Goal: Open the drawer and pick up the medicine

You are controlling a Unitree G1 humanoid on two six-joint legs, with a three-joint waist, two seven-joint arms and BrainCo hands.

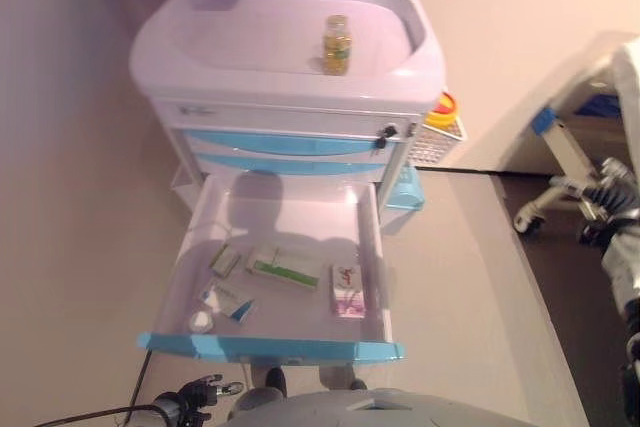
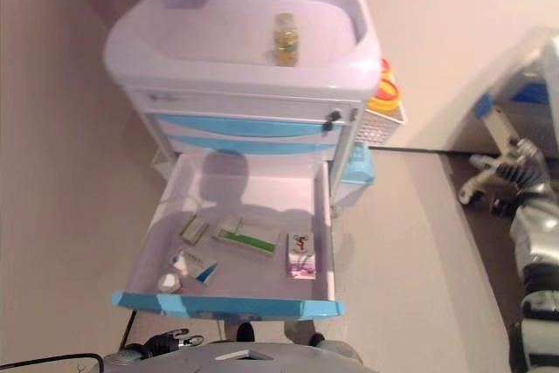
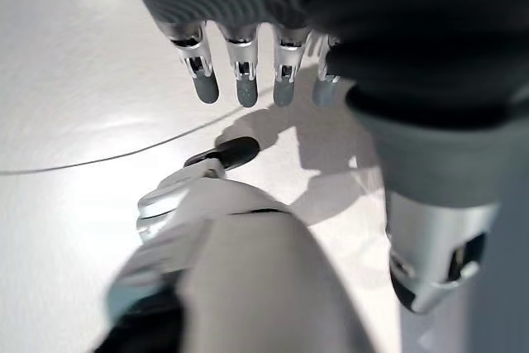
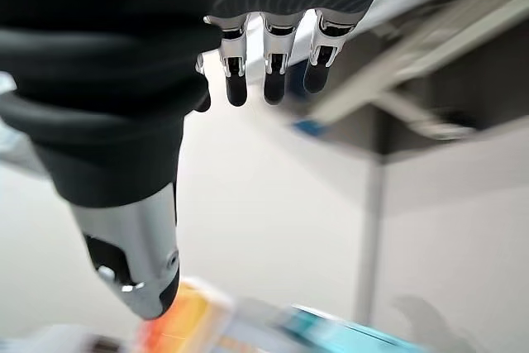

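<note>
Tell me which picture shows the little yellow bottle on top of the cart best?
The left eye view shows it best: the yellow bottle stands upright, whole and unblocked, on the cart top. The right eye view shows it too, slightly paler. Neither wrist view shows the bottle; each mainly shows its own hand.

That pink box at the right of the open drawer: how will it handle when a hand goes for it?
The pink box looks like thin card, so probably light and crushable. It lies flat on the drawer floor close to the right wall, so fingers may struggle to get under it and it could slide instead of lifting.
</note>
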